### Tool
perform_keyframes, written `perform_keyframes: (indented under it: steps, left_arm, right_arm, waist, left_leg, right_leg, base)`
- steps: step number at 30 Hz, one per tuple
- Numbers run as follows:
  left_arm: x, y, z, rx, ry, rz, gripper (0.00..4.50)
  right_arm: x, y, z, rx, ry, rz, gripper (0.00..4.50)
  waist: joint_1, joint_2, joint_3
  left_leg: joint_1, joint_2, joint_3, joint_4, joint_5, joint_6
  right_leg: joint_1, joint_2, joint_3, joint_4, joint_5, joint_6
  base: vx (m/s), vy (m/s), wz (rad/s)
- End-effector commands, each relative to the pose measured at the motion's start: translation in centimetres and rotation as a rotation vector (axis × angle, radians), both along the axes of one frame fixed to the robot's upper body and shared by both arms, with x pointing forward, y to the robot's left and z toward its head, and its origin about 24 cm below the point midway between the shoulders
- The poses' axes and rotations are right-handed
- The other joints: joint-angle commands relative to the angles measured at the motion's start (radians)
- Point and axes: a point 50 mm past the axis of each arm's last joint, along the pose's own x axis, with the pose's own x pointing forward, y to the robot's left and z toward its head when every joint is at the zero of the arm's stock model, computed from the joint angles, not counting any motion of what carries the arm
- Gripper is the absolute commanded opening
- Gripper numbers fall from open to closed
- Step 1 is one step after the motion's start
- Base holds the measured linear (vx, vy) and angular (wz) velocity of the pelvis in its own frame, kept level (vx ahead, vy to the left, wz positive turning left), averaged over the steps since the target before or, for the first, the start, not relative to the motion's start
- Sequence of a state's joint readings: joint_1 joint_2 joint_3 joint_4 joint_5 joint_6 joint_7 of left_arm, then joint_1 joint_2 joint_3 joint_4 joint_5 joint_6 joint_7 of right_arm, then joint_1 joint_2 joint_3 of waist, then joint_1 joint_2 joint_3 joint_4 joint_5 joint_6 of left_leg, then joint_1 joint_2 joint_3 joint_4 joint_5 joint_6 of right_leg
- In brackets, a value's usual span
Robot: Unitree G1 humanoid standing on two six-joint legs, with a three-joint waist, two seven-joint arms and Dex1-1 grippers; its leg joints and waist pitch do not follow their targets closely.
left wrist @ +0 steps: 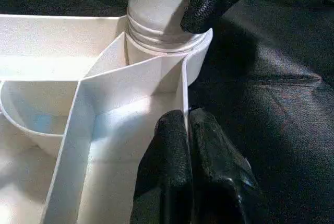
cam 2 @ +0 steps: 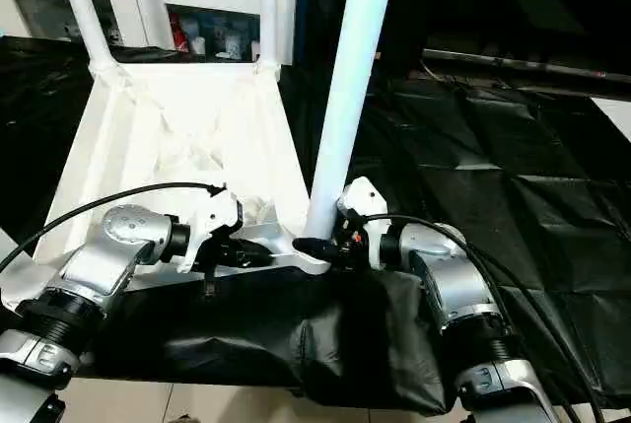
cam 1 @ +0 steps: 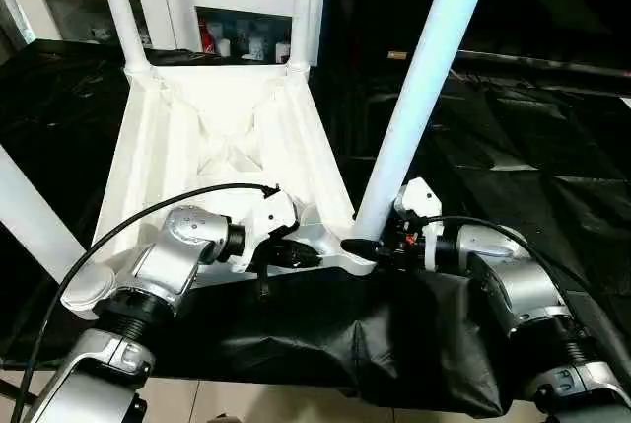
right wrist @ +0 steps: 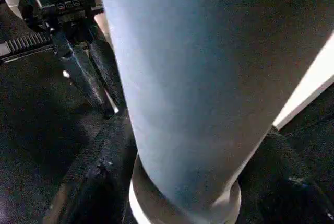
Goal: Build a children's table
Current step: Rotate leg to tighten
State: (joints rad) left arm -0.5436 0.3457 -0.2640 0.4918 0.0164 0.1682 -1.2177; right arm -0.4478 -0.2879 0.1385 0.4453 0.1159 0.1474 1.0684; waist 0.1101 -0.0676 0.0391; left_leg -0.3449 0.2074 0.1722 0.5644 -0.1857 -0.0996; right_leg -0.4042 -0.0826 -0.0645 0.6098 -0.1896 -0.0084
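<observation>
From my head camera, the upturned tabletop (cam 1: 222,137) lies on black sheeting (cam 1: 513,157), and my left fingers (cam 1: 286,253) pinch its near rim to steady it. My left wrist camera shows those fingers (left wrist: 175,166) clenched on a thin rib beside the corner socket (left wrist: 195,59). My right wrist camera looks up the leg (right wrist: 193,78) seated there, my right fingers (cam 1: 380,246) straddling its base, presumably to twist it home; grasping or releasing, I cannot tell.

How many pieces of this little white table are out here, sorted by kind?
Tabletop, lying underside up: 1
Legs standing up from its corners: 4, namely far left, far right, near right, near left
Total: 5
</observation>
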Motion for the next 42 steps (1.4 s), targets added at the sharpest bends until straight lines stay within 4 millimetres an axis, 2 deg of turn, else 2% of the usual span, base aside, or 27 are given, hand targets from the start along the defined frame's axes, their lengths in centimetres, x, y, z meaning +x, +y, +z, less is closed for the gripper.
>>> perform_keyframes:
  steps: [1,3,6,8,14,18,21,23,24,25,26,27,29,30,31,32,33,34,35,36,39,40,42]
  left_arm:
    - [-0.6,-2.0,-0.1,-0.083,0.009,-0.041,0.0]
    - [-0.6,-1.9,-0.1,-0.081,0.008,-0.036,0.0]
    - [-0.5,-1.8,-0.1,-0.08,0.008,-0.033,0.0]
    - [-0.5,-1.8,-0.1,-0.078,0.005,-0.029,0.0]
    - [-0.2,-1.8,-0.1,-0.073,-0.008,0.001,0.0]
    - [0.2,-1.8,-0.1,-0.069,-0.023,0.042,0.0]
    - [1.1,-2.3,-0.3,-0.042,-0.058,0.137,0.0]
    - [2.2,-3.7,-0.5,-0.015,-0.084,0.255,0.0]
    - [2.4,-4.1,-0.6,-0.009,-0.088,0.277,0.0]
    - [2.6,-4.9,-0.6,-0.01,-0.097,0.313,0.0]
    - [2.8,-5.7,-0.6,-0.014,-0.102,0.341,0.0]
    - [2.8,-6.0,-0.6,-0.015,-0.103,0.349,0.0]
    - [3.0,-7.7,-0.5,-0.016,-0.12,0.381,0.0]
    - [3.0,-8.1,-0.5,-0.016,-0.123,0.376,0.0]
    - [2.9,-8.9,-0.5,-0.013,-0.134,0.366,0.0]
    - [2.9,-9.1,-0.5,-0.012,-0.139,0.362,0.0]
    - [2.8,-9.4,-0.6,-0.012,-0.14,0.351,0.0]
    - [2.8,-9.4,-0.6,-0.012,-0.139,0.348,0.0]
    - [2.6,-9.2,-0.7,-0.011,-0.134,0.327,0.0]
    - [2.6,-9.0,-0.7,-0.011,-0.134,0.32,0.0]
    - [2.8,-8.1,-0.8,-0.005,-0.127,0.319,0.0]
    - [2.8,-7.6,-0.7,-0.004,-0.125,0.308,0.0]
    - [2.9,-6.8,-0.6,-0.006,-0.125,0.285,0.0]
  right_arm:
    - [-0.6,1.4,-0.7,-0.002,0.049,0.09,2.43]
    - [-0.6,1.2,-0.8,-0.005,0.059,0.095,2.43]
    - [-0.7,1.2,-0.9,-0.003,0.066,0.101,2.12]
    - [-0.8,1.2,-0.9,-0.003,0.067,0.102,2.07]
    - [-1.0,1.3,-1.3,0.009,0.078,0.088,2.03]
    - [-0.8,1.4,-1.6,0.033,0.079,0.013,2.02]
    - [0.4,1.3,-2.4,0.008,0.062,-0.183,2.02]
    - [1.4,1.8,-3.6,-0.015,0.087,-0.428,2.01]
    - [1.5,2.0,-3.8,-0.019,0.099,-0.474,2.01]
    - [1.8,2.3,-4.0,-0.024,0.106,-0.546,2.01]
    - [2.1,2.6,-4.1,-0.025,0.117,-0.619,2.01]
    - [2.2,2.8,-4.2,-0.025,0.121,-0.64,2.01]
    - [2.7,4.0,-4.1,-0.016,0.139,-0.725,2.01]
    - [2.8,4.4,-4.0,-0.01,0.137,-0.723,2.01]
    - [2.9,5.3,-3.7,0.004,0.127,-0.714,2.01]
    - [3.0,5.7,-3.6,0.01,0.121,-0.709,2.01]
    - [2.9,6.2,-3.4,0.014,0.102,-0.681,2.01]
    - [2.9,6.3,-3.3,0.014,0.096,-0.672,2.35]
    - [2.8,6.5,-3.0,0.038,0.091,-0.621,2.56]
    - [2.8,6.5,-2.9,0.04,0.088,-0.605,2.7]
    - [2.8,6.0,-2.7,0.018,0.052,-0.536,2.79]
    - [2.7,5.7,-2.6,0.021,0.045,-0.484,2.98]
    - [2.4,5.1,-2.3,0.015,0.028,-0.387,2.98]
  waist:
    - [-0.001,-0.008,-0.05]
    - [-0.001,-0.007,-0.05]
    - [0.0,-0.006,-0.051]
    - [0.0,-0.007,-0.051]
    - [0.001,-0.006,-0.052]
    - [0.001,-0.005,-0.05]
    - [-0.003,-0.004,-0.044]
    - [-0.011,-0.005,-0.044]
    - [-0.015,-0.006,-0.042]
    - [-0.016,-0.008,-0.043]
    - [-0.016,-0.001,-0.043]
    - [-0.019,-0.003,-0.043]
    - [-0.022,0.0,-0.046]
    - [-0.022,-0.001,-0.047]
    - [-0.021,0.005,-0.049]
    - [-0.022,0.002,-0.049]
    - [-0.019,0.007,-0.052]
    - [-0.02,0.005,-0.053]
    - [-0.018,0.005,-0.054]
    - [-0.018,0.003,-0.054]
    - [-0.018,0.003,-0.05]
    - [-0.018,0.004,-0.05]
    - [-0.017,0.004,-0.049]
  left_leg:
    - [-0.002,0.023,0.004,-0.058,-0.141,0.055]
    - [-0.003,0.023,0.004,-0.058,-0.137,0.055]
    - [-0.003,0.023,0.004,-0.057,-0.131,0.058]
    - [-0.003,0.022,0.004,-0.057,-0.128,0.059]
    - [-0.003,0.022,0.004,-0.056,-0.126,0.059]
    - [-0.002,0.023,0.003,-0.058,-0.144,0.053]
    - [0.0,0.02,0.003,-0.064,-0.185,0.027]
    - [0.002,0.019,-0.002,-0.068,-0.232,-0.009]
    - [0.006,0.017,-0.003,-0.068,-0.257,-0.02]
    - [0.004,0.016,-0.006,-0.068,-0.263,-0.019]
    - [0.006,0.016,-0.005,-0.068,-0.267,-0.016]
    - [0.007,0.016,-0.004,-0.067,-0.273,-0.013]
    - [0.004,0.015,-0.007,-0.069,-0.273,-0.012]
    - [0.004,0.015,-0.006,-0.068,-0.269,-0.011]
    - [0.006,0.014,-0.005,-0.067,-0.262,-0.008]
    - [0.001,0.015,-0.005,-0.068,-0.249,-0.004]
    - [0.0,0.015,-0.005,-0.066,-0.238,-0.001]
    - [-0.002,0.014,-0.003,-0.065,-0.226,0.003]
    - [-0.003,0.014,-0.001,-0.062,-0.193,0.017]
    - [-0.003,0.014,0.0,-0.062,-0.188,0.025]
    - [-0.003,0.015,0.0,-0.064,-0.218,0.032]
    - [-0.003,0.015,0.0,-0.065,-0.225,0.032]
    - [-0.003,0.017,-0.001,-0.066,-0.241,0.036]
  right_leg:
    - [0.053,-0.058,0.044,-0.065,-0.163,-0.192]
    - [0.053,-0.058,0.044,-0.064,-0.158,-0.192]
    - [0.053,-0.057,0.044,-0.062,-0.143,-0.196]
    - [0.054,-0.057,0.044,-0.062,-0.139,-0.197]
    - [0.054,-0.057,0.043,-0.061,-0.136,-0.199]
    - [0.053,-0.058,0.043,-0.064,-0.163,-0.195]
    - [0.047,-0.058,0.043,-0.075,-0.248,-0.173]
    - [0.045,-0.06,0.043,-0.086,-0.368,-0.132]
    - [0.04,-0.06,0.042,-0.091,-0.418,-0.116]
    - [0.044,-0.062,0.04,-0.093,-0.439,-0.107]
    - [0.04,-0.063,0.041,-0.098,-0.453,-0.095]
    - [0.037,-0.062,0.042,-0.101,-0.457,-0.092]
    - [0.039,-0.058,0.041,-0.098,-0.437,-0.087]
    - [0.038,-0.058,0.041,-0.098,-0.423,-0.087]
    - [0.038,-0.056,0.042,-0.094,-0.373,-0.098]
    - [0.042,-0.054,0.042,-0.089,-0.328,-0.109]
    - [0.045,-0.055,0.042,-0.086,-0.301,-0.115]
    - [0.046,-0.053,0.043,-0.084,-0.272,-0.121]
    - [0.05,-0.053,0.043,-0.076,-0.193,-0.146]
    - [0.051,-0.053,0.042,-0.075,-0.176,-0.157]
    - [0.051,-0.055,0.041,-0.082,-0.234,-0.156]
    - [0.051,-0.055,0.041,-0.084,-0.249,-0.153]
    - [0.05,-0.056,0.042,-0.087,-0.281,-0.145]
  base:
    - [0.0,0.0,0.0]
    - [0.0,0.0,0.0]
    - [0.0,0.0,0.0]
    - [0.0,0.0,0.0]
    - [0.0,0.0,0.0]
    - [0.0,0.0,0.0]
    - [0.0,0.0,0.0]
    - [0.0,0.0,0.0]
    - [0.0,0.0,0.0]
    - [0.0,0.0,0.0]
    - [0.0,0.0,0.0]
    - [0.0,0.0,0.0]
    - [0.0,0.0,0.0]
    - [0.0,0.0,0.0]
    - [0.0,0.0,0.0]
    - [0.0,0.0,0.0]
    - [0.0,0.0,0.0]
    - [0.0,0.0,0.0]
    - [0.0,0.0,0.0]
    - [0.0,0.0,0.0]
    - [0.0,0.0,0.0]
    - [0.0,0.0,0.0]
    - [0.0,0.0,0.0]
